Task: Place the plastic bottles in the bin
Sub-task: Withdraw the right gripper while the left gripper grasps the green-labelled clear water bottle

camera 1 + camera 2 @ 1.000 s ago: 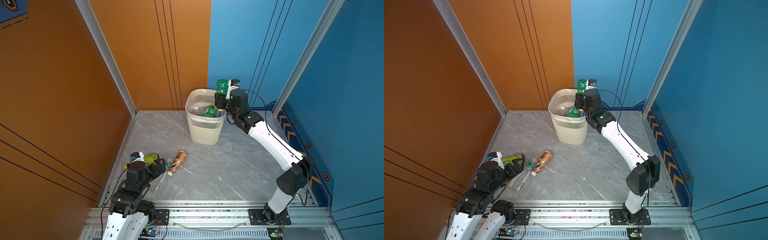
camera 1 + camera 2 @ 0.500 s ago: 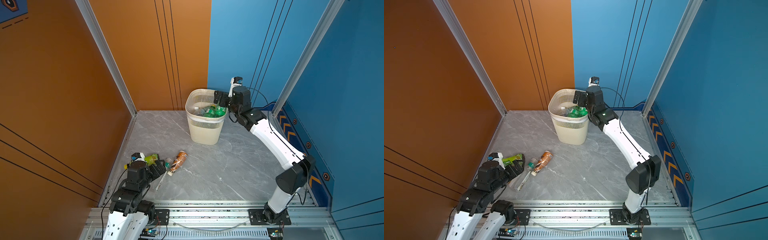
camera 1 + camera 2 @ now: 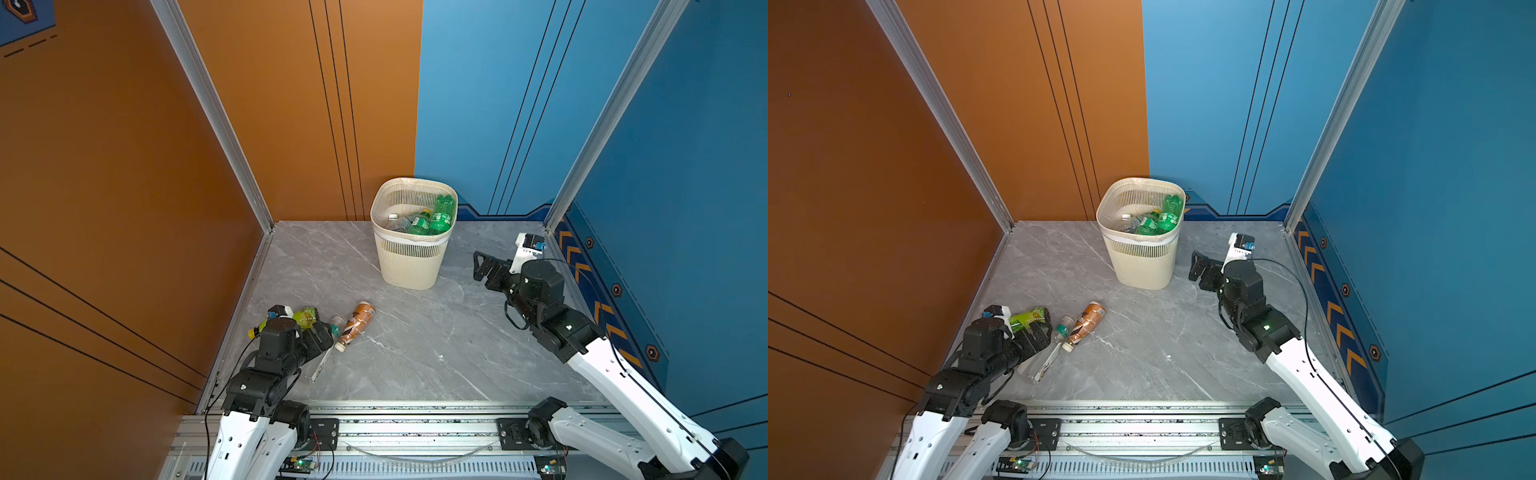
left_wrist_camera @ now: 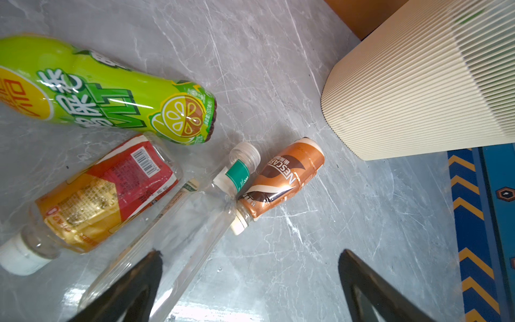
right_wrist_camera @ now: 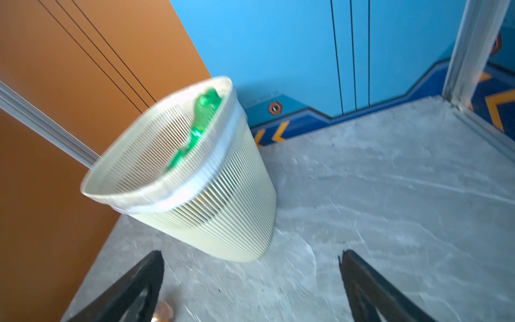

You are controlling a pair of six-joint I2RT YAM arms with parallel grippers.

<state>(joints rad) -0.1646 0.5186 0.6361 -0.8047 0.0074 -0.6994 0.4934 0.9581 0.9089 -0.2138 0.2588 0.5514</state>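
Observation:
The cream bin point(image 3: 409, 266) point(image 3: 1142, 266) stands at the back with green bottles point(image 3: 440, 214) point(image 3: 1169, 216) and clear ones inside. On the floor at the front left lie a yellow-green bottle point(image 4: 106, 100), a red-and-yellow labelled bottle point(image 4: 106, 192), a clear bottle point(image 4: 195, 217) and a brown coffee bottle point(image 3: 357, 320) point(image 4: 281, 181). My left gripper point(image 3: 322, 336) point(image 4: 250, 253) hovers open over them, one finger above the clear bottle. My right gripper point(image 3: 484, 268) point(image 5: 250, 253) is open and empty, high above the floor right of the bin point(image 5: 223, 217).
An orange wall point(image 3: 145, 208) closes the left side close to the floor bottles. Blue walls point(image 3: 685, 208) stand behind and on the right. An aluminium rail point(image 3: 415, 428) with both arm bases runs along the front.
My right gripper opened over the bin and let the green bottle drop in, then swung down and back to the bin's right. The left arm has barely moved.

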